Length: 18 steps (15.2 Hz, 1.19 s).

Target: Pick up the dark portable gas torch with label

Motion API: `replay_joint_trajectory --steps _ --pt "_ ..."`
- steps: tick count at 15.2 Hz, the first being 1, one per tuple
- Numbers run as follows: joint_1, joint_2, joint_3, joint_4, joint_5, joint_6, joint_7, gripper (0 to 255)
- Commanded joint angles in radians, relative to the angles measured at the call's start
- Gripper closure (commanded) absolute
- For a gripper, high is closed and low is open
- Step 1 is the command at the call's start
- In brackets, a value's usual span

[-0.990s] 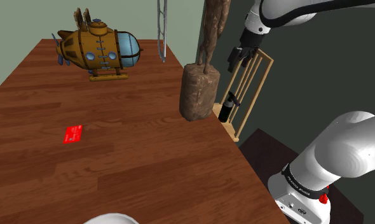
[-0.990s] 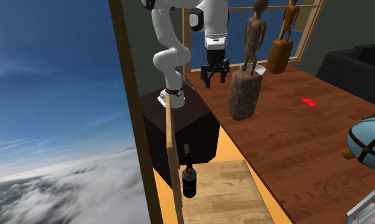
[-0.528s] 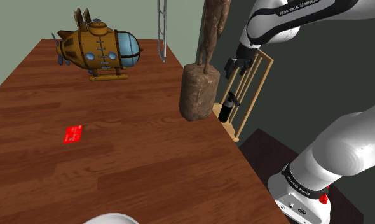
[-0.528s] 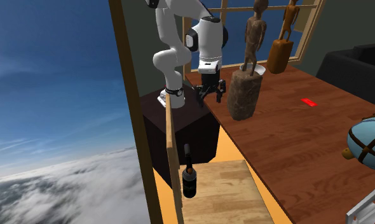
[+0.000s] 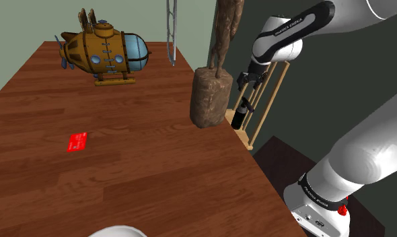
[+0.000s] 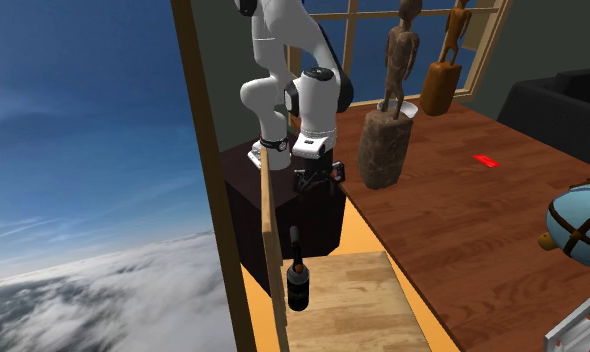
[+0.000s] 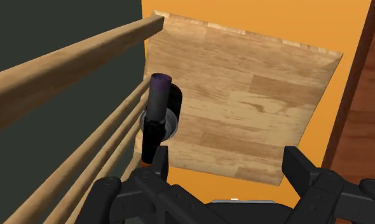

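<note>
The gas torch (image 5: 239, 114) is a dark canister with a slim neck and a label band. It stands upright on a light wooden chair seat (image 6: 353, 300) beside the table's edge, close to the chair's back rails (image 5: 268, 87). It also shows in the second exterior view as the torch (image 6: 297, 275). My black gripper (image 5: 249, 81) hangs open a little above it, pointing down. In the wrist view the torch (image 7: 157, 118) rises just ahead of one finger (image 7: 161, 160), off to the side of the gap in my gripper (image 7: 229, 167). Nothing is held.
A tall brown carved statue (image 5: 210, 94) stands on the wooden table (image 5: 136, 175) right beside the chair. Farther back sits an orange and blue submarine model (image 5: 103, 54). A red card (image 5: 77, 142) lies flat on the table. The dark stand (image 6: 283, 205) is beside the chair.
The arm has swung off the table's edge and lowered the open gripper over the chair, closer to the torch. The torch has not moved.
</note>
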Motion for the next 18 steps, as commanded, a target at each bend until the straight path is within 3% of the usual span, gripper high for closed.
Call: replay_joint_trajectory --steps 1,9,18 --pt "-0.011 0.080 -0.015 0.024 0.023 0.051 0.001 0" --pt "-0.083 0.347 -0.042 0.130 0.150 0.184 -0.024 0" --pt "-0.120 0.458 -0.004 0.145 0.201 0.277 -0.056 0"
